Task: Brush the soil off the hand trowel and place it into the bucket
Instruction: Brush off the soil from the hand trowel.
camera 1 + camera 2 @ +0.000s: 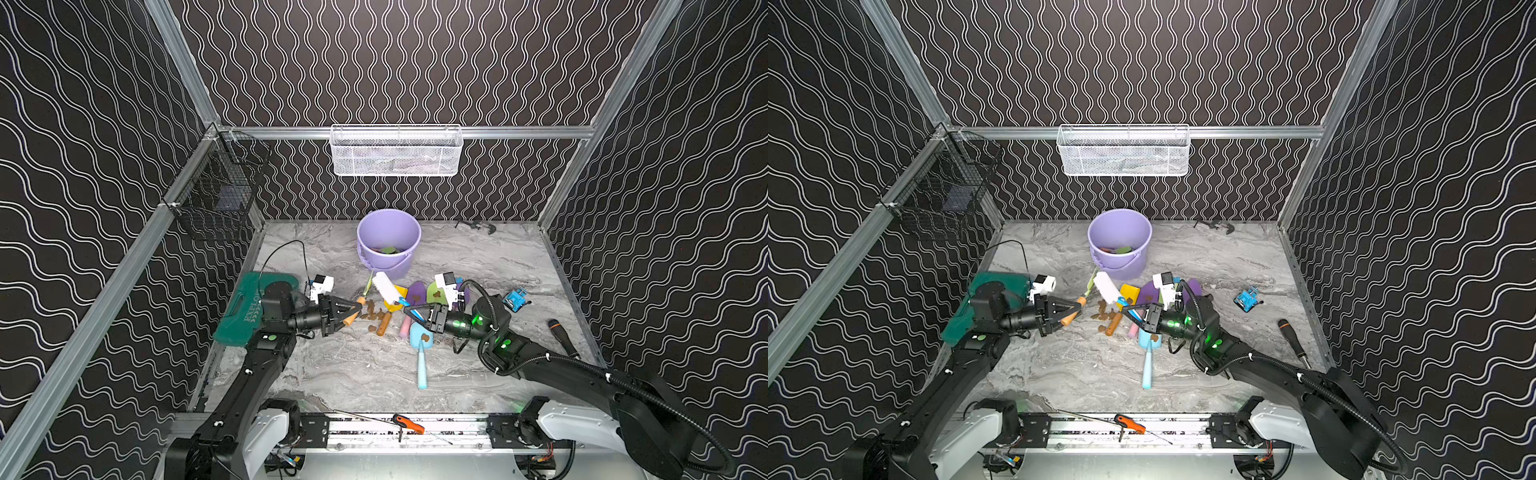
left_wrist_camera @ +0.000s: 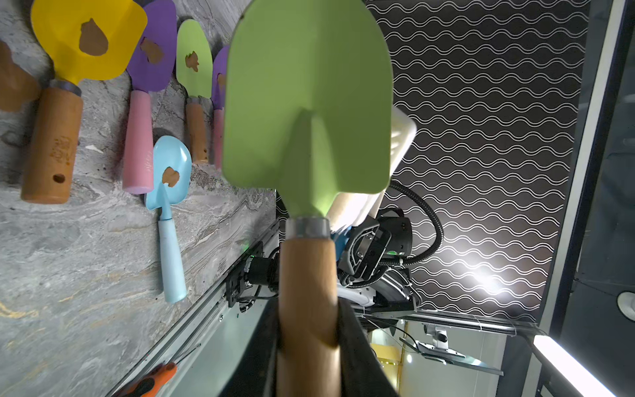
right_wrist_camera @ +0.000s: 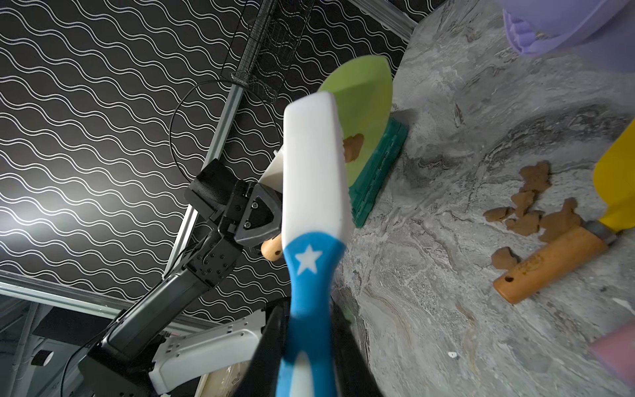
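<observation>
Grey marble table (image 1: 374,374), work clustered at its middle. The bucket (image 1: 390,268) stands upright at the back, just beyond the cluster, mouth up. A few coloured pieces lie at its bottom.

The left end effector (image 1: 355,311) has its jaws pressed onto the wooden handle of the green trowel (image 2: 305,96). The blade is lifted off the table and turned on edge, soiled face toward the other arm, probably so loosened dirt drops away instead of resting on the blade. The trowel hangs just in front of the bucket, not in it.

The right end effector (image 1: 413,312) is pinching the blue handle of the brush (image 3: 312,165). The white head is up against that blade face; actual contact cannot be told.

The light blue trowel (image 1: 420,338) and yellow trowel (image 2: 86,34) lie flat nearby, each dirty.

Loose soil (image 1: 372,311) is scattered on the table under the held blade. One soil clump (image 3: 354,147) sits on the green blade, right at the brush head's edge.

Judgement: brushing is the step in hand; the drop into the bucket has not yet begun.
</observation>
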Action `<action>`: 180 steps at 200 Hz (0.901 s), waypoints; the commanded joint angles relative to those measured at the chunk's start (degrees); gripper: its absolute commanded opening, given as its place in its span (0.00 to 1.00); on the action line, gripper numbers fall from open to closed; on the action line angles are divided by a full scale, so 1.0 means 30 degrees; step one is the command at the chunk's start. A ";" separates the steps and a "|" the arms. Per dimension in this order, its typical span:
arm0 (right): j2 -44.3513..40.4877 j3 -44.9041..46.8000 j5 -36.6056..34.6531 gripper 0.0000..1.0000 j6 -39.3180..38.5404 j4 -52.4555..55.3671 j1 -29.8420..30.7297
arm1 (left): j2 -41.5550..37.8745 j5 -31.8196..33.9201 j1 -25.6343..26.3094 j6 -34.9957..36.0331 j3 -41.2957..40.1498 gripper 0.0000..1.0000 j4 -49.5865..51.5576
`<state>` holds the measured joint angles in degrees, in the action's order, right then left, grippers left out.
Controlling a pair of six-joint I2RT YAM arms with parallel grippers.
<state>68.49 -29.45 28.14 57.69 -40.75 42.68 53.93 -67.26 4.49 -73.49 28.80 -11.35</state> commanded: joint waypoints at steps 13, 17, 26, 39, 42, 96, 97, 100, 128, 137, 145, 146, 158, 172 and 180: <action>0.0901 -0.0115 0.0345 0.00 0.0579 -0.2410 0.0013 | -0.0091 -0.0488 -0.0032 -0.1238 -0.0413 0.00 -0.2681; 0.1047 -0.0089 0.0361 0.00 0.0681 -0.2635 0.0013 | -0.0085 -0.0498 -0.0032 -0.1487 -0.0503 0.00 -0.3010; 0.1489 -0.0001 0.0472 0.00 0.1024 -0.3408 0.0035 | -0.0070 -0.0562 -0.0032 -0.1947 -0.0659 0.00 -0.3624; 0.2124 0.0017 0.0695 0.00 0.1384 -0.4252 0.0119 | -0.0102 -0.0602 -0.0032 -0.2034 -0.0723 0.00 -0.3770; 0.2240 0.0005 0.0683 0.00 0.1393 -0.4305 0.0143 | -0.0098 -0.0587 -0.0036 -0.2000 -0.0722 0.00 -0.3733; 0.2966 0.0591 -0.0364 0.00 0.0714 -0.3144 0.0570 | -0.0103 -0.0431 -0.0032 -0.0577 -0.0537 0.00 -0.2071; 0.2973 0.0590 -0.0390 0.00 0.0703 -0.3144 0.0570 | -0.0104 -0.0416 -0.0032 -0.0505 -0.0527 0.00 -0.1985; 0.2995 0.0642 -0.0454 0.00 0.0602 -0.3042 0.0570 | -0.0080 -0.0388 -0.0032 -0.0303 -0.0496 0.00 -0.1763; 0.3405 0.0531 -0.1146 0.00 -0.0216 -0.2018 0.0548 | 0.0210 -0.0087 -0.0037 0.0311 -0.0647 0.00 -0.1463; 0.3684 0.0613 -0.1062 0.00 -0.0040 -0.2449 0.0518 | 0.0324 -0.0053 -0.0040 0.0395 -0.0692 0.00 -0.1511; 0.3825 0.0736 -0.1147 0.00 0.0150 -0.2904 0.0496 | 0.0347 0.0044 -0.0032 0.0811 -0.0613 0.00 -0.0982; 0.3843 0.0750 -0.1147 0.00 0.0172 -0.2951 0.0489 | 0.0340 0.0056 -0.0032 0.0907 -0.0594 0.00 -0.0928; 0.3849 0.0658 -0.1181 0.00 0.0075 -0.2660 0.0485 | 0.0160 0.0494 -0.0033 0.2957 0.0052 0.00 0.2035; 0.3823 0.0152 -0.1411 0.00 -0.0319 -0.1050 0.0482 | 0.0157 0.1581 -0.0032 0.7032 0.1430 0.00 0.7007; 0.3921 0.0063 -0.1484 0.00 -0.0369 -0.0956 0.0482 | 0.0241 0.2142 -0.0032 0.8652 0.2058 0.00 0.8901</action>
<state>79.96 -27.81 25.02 57.82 -45.30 44.14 54.70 -65.17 4.45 -65.84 30.52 -3.64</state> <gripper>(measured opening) 0.215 0.240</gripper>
